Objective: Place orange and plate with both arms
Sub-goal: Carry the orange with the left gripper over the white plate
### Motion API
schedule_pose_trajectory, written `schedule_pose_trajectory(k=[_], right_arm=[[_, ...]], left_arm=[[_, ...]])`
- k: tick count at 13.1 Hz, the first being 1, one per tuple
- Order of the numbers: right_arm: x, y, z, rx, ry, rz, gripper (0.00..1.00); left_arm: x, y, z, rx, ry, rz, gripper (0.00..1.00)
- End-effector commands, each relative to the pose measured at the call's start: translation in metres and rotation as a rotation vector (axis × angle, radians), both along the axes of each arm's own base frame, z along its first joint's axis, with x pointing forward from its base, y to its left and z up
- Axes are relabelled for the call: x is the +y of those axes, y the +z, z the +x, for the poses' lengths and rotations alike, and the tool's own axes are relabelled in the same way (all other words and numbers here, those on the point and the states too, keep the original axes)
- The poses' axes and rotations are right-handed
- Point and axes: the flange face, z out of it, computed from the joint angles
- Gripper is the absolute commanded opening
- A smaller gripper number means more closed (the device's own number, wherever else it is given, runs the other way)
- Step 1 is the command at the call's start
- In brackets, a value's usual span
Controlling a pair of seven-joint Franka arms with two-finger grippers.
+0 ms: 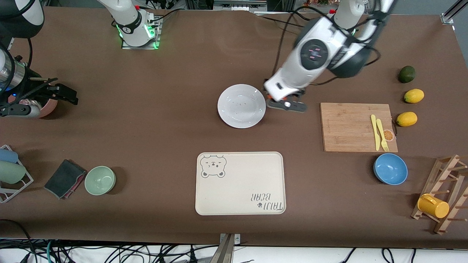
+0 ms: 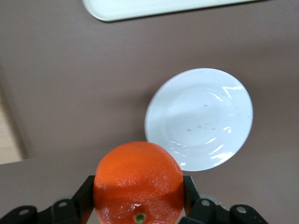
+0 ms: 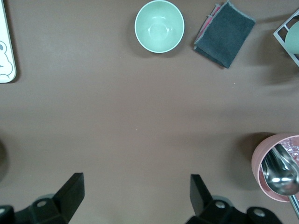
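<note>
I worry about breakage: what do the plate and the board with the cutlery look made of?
Plate: probably glazed ceramic, since it is glossy white with sharp highlights; it could be melamine. Board: bamboo or wood with a matte finish, showing pale grain stripes.

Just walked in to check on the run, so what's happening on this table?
The left gripper holds the orange up in the air, just beside the white plate, which lies empty on the table. The right gripper waits open over bare table at the right arm's end, near a pink cup. The cream tray holds nothing yet.
</note>
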Motion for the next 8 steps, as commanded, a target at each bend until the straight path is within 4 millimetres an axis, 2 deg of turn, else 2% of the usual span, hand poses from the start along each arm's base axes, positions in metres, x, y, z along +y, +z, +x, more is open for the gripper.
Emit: schedule_pose_trajectory(k=[1,4,7,8], right_arm=[[-0.001,0.003,-0.001,0.002,0.007,0.002,1.0],[0.001,0.002,-0.001,0.003,0.01,0.002,1.0],[0.001,0.002,-0.001,0.005,0.01,0.002,1.0],[0.001,0.002,-0.001,0.005,0.01,0.002,1.0]], left_arm=[[-0.037,-0.036,-0.008,-0.006,0.013,-0.009,0.0],[-0.068,-0.078,-0.02,0.0,0.056,-0.032,0.0],[-0.07,-0.116,-0.017,0.004,0.042,-0.016,0.0],[-0.075,-0.129,-0.02,-0.001,0.049,0.001,0.03]])
